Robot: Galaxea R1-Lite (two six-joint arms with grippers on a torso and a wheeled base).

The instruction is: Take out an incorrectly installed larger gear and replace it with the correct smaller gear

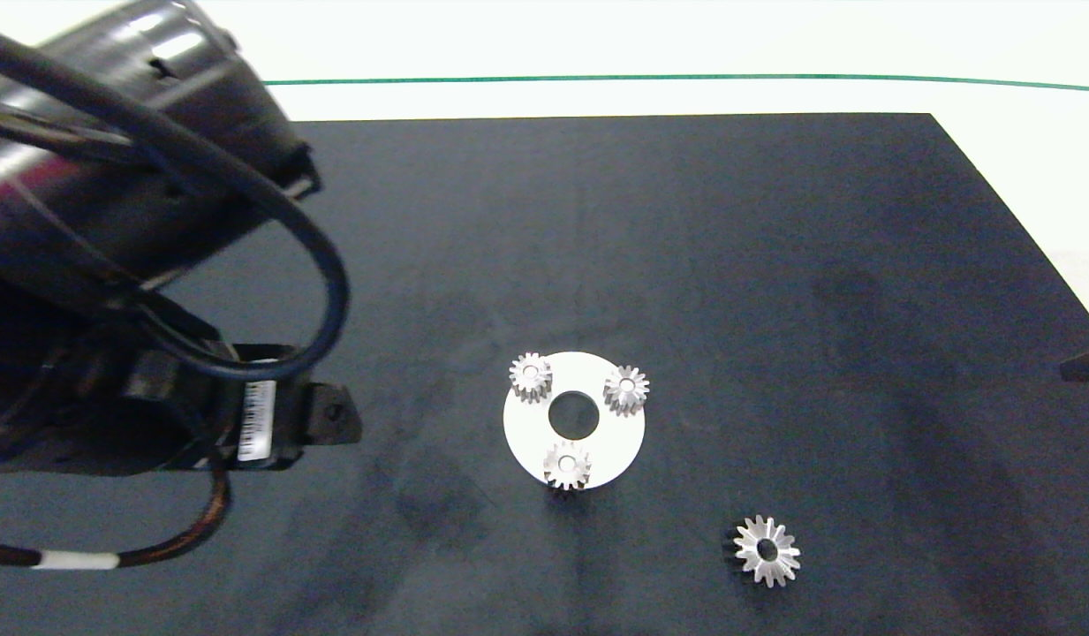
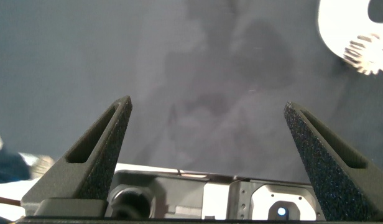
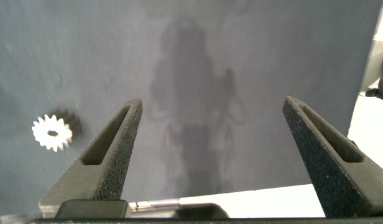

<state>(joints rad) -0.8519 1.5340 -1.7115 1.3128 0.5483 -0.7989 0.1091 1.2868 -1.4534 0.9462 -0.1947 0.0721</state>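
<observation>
Swap apparently complete. White carrier disc [image 1: 615, 433], flat with a round central hole, bears three compact spur gears with short blunt teeth; which one is the newly fitted smaller gear cannot be told (one candidate sits on the near edge [image 1: 567, 465]). The larger gear [image 1: 767, 551], shiny, with long star-like teeth, lies flat on the matte black mat [image 1: 729, 265], well apart from the disc. Left gripper [image 2: 207, 140] spread wide and empty over bare mat beside the disc; right gripper [image 3: 211, 143] likewise wide and empty. Next move, by judgement: retreat both arms, or check seating
</observation>
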